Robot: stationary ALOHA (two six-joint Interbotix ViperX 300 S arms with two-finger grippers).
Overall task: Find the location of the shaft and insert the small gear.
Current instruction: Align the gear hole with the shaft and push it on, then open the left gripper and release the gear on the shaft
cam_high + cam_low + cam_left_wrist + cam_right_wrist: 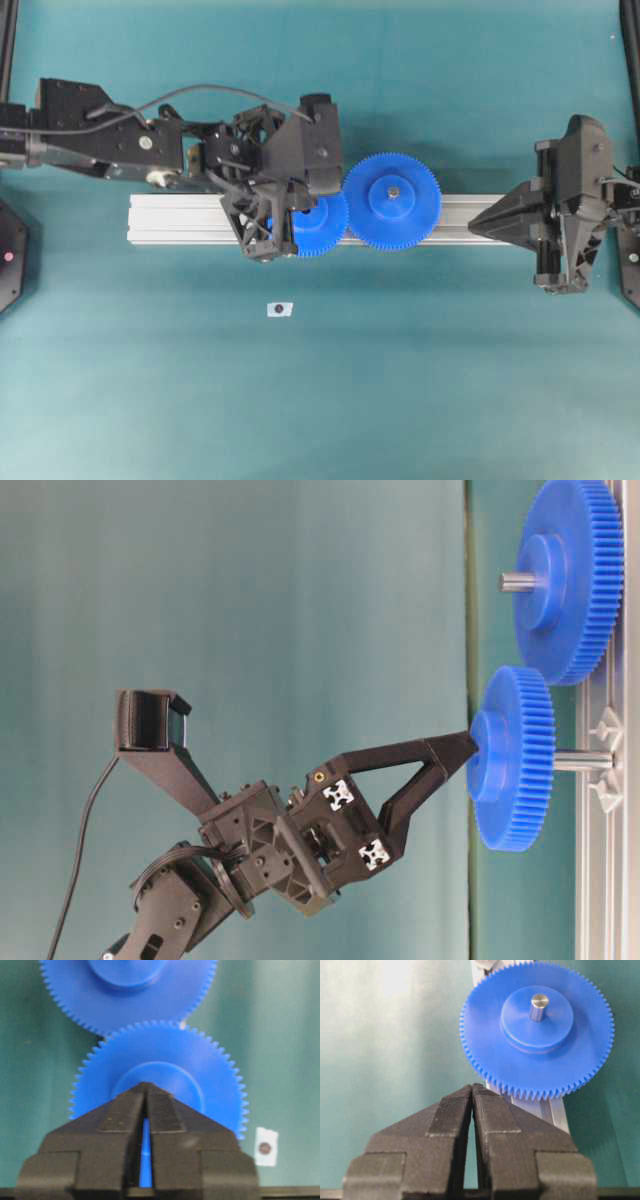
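Left claw (146, 1091) shut, tips against small gear (165, 1060) hub.

We see the small gear (512, 758), a blue toothed plastic disc with a raised round hub, seated on the shaft (582, 761), a thin grey metal pin. A short stretch of pin shows beneath the gear, whose disc lies square to the pin.

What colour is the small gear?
Blue; the small gear shows best in the left wrist view.
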